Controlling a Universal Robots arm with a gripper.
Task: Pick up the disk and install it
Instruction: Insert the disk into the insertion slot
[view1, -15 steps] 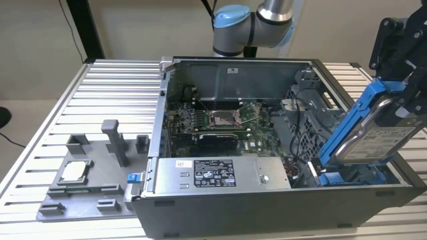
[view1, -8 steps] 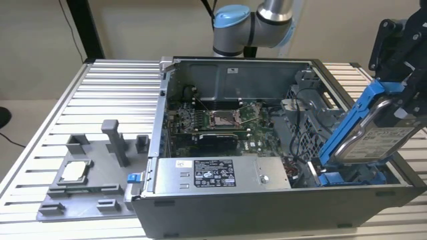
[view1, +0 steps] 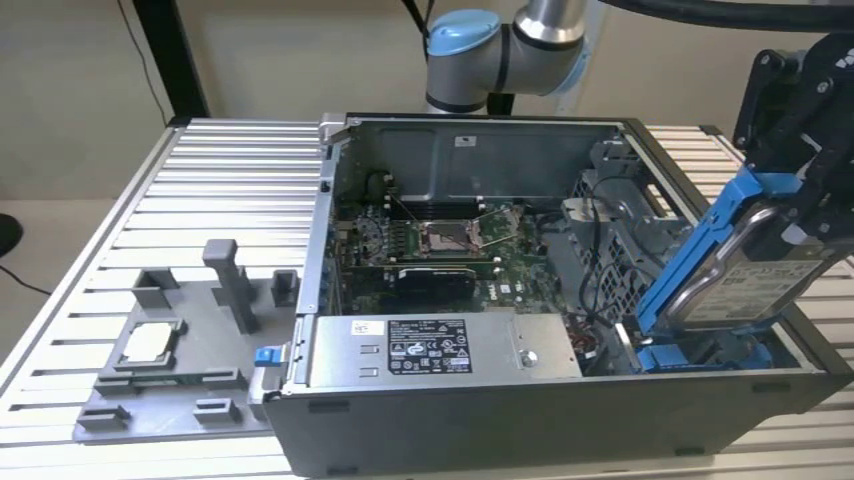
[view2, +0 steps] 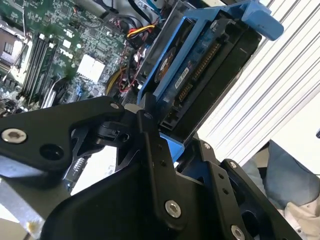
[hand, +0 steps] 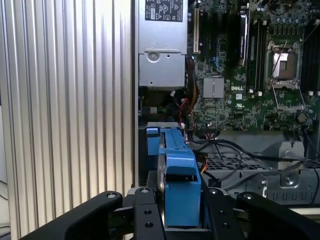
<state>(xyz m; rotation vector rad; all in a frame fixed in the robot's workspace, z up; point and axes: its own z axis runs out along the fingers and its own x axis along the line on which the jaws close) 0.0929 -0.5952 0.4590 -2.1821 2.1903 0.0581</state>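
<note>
In the exterior view the gripper (view1: 805, 205) pinches the upper end of the disk (view1: 742, 270), its fingers pressed against the blue bracket. The disk leans steeply. Its lower end is down inside the open computer case (view1: 534, 405), at about four o'clock from the motherboard (view1: 441, 240). The print on the disk's pale label cannot be read. The silver box (view1: 441, 345), at six o'clock, carries a black label. The case stands on the ribbed tabletop (view1: 200, 180).

Blue-framed, apparently silver disk (view1: 750, 268); green motherboard (hand: 235, 107)
</note>
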